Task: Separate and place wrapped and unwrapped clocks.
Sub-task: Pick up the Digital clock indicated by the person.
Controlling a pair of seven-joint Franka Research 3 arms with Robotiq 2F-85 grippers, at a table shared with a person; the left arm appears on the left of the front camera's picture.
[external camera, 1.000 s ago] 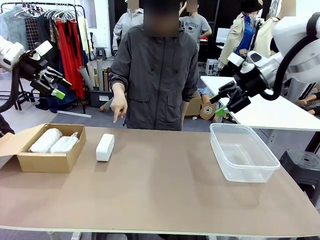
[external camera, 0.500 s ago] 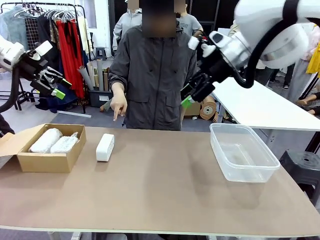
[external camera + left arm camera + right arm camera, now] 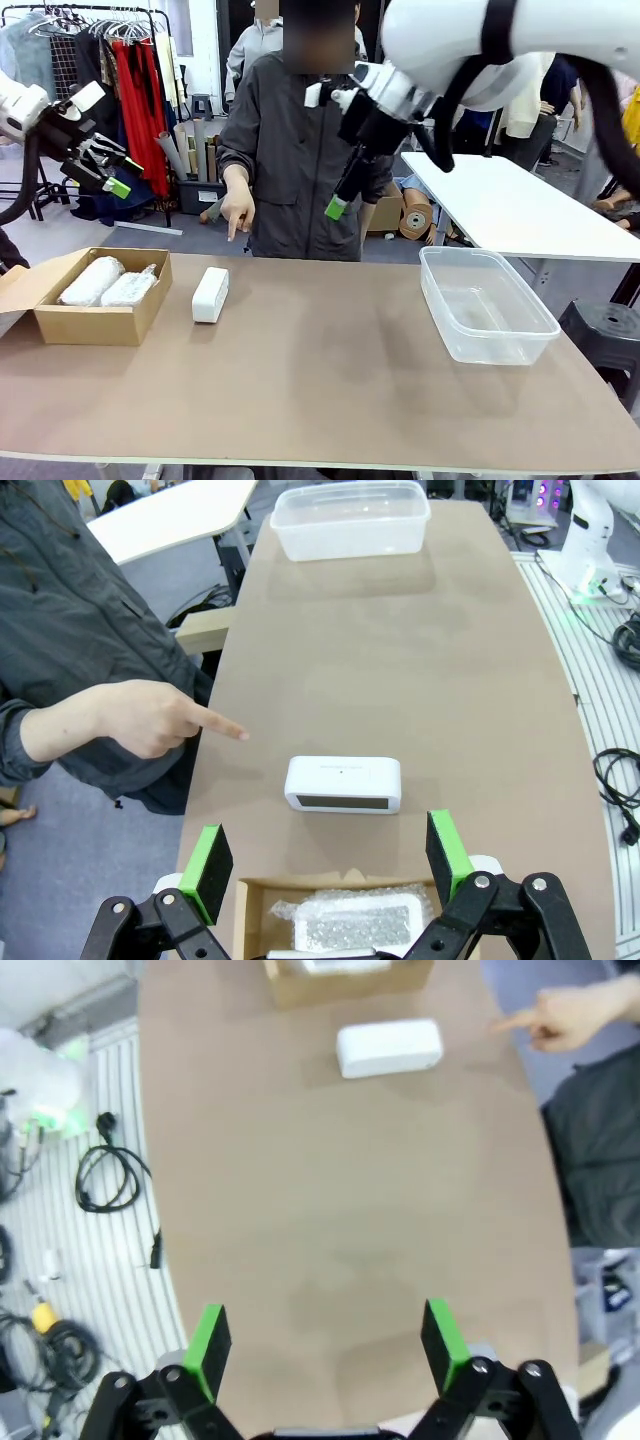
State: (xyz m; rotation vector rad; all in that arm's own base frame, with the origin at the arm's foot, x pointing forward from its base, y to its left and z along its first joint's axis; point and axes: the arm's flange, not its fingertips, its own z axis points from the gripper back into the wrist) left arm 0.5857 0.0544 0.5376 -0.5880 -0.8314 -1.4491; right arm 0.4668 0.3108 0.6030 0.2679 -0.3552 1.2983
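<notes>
Unwrapped clock lies well apart from right end effector.

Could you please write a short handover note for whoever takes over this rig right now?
Left gripper: open, empty, raised over the table's left end.
Right gripper: open, empty, high over the table's middle.
Wrapped clocks: both lie side by side in the cardboard box.
Bare clock: on the table beside the box; the person's hand points toward it.
Clear tub: empty, on the robot's right.
Done: wrapped ones boxed. Left: the bare clock, probably into the tub.
</notes>
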